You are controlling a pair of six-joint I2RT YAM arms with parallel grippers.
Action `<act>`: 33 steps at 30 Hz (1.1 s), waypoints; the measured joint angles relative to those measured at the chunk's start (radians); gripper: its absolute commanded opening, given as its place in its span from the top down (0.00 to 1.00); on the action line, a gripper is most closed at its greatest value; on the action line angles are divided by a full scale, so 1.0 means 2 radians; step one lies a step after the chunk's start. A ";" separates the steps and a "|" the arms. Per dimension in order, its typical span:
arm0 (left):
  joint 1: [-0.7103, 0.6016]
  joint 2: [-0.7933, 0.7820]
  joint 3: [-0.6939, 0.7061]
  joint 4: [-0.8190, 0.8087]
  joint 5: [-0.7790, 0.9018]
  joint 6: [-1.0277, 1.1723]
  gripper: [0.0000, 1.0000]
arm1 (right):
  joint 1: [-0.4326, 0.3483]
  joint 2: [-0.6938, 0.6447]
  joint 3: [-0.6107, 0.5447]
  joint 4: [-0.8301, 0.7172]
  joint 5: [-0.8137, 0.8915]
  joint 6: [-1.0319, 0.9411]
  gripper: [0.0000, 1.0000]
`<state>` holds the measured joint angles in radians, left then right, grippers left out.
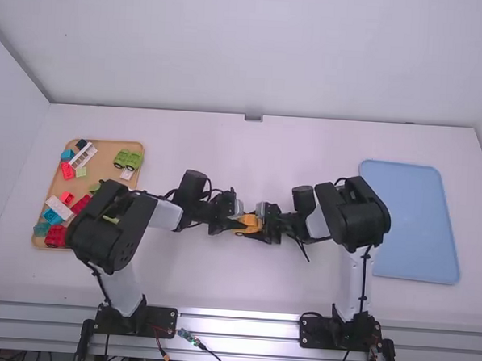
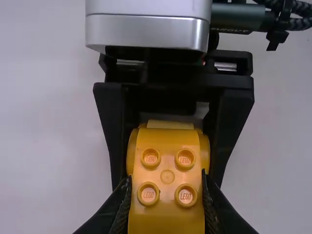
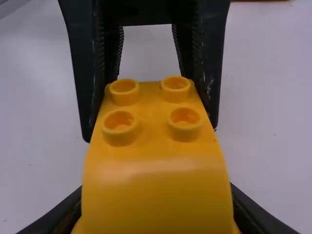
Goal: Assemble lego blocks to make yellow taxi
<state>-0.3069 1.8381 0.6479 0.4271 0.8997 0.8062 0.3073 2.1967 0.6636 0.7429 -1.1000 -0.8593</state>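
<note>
Pinch of left gripper (image 2: 166, 180) on the studded end of yellow body (image 1: 249, 222), matched at the rounded end by right gripper (image 3: 157, 195), around mid-table (image 1: 219, 284). Probably squaring or seating yellow parts; hard to tell if one piece or two. Keep both grips level and in line, press evenly, avoid twisting, and release one side only once firmly seated. Farther out, loose blocks (image 1: 59, 208) in wooden tray (image 1: 105, 151), and opposite, blue tray (image 1: 417, 222).

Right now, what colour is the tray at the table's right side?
Light blue tray, best in the high view.
</note>
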 measured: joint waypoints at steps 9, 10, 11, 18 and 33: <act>0.000 0.000 0.000 0.000 0.001 -0.002 0.98 | 0.000 0.000 0.000 -0.001 -0.001 0.000 0.52; 0.000 0.000 0.000 0.000 0.001 -0.002 0.98 | 0.000 0.000 0.000 0.000 -0.001 0.000 0.52; 0.000 0.000 0.000 0.002 0.002 -0.001 0.98 | 0.000 0.000 0.000 -0.001 -0.002 -0.001 0.52; 0.000 0.025 0.010 0.024 0.029 -0.007 0.98 | -0.004 0.000 0.000 -0.003 -0.007 -0.006 0.52; -0.012 0.038 0.056 -0.050 0.020 0.023 0.98 | -0.013 0.000 0.000 -0.003 -0.009 -0.006 0.52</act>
<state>-0.3302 1.9141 0.7593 0.3275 0.9398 0.8532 0.2817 2.1967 0.6628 0.7376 -1.1175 -0.8707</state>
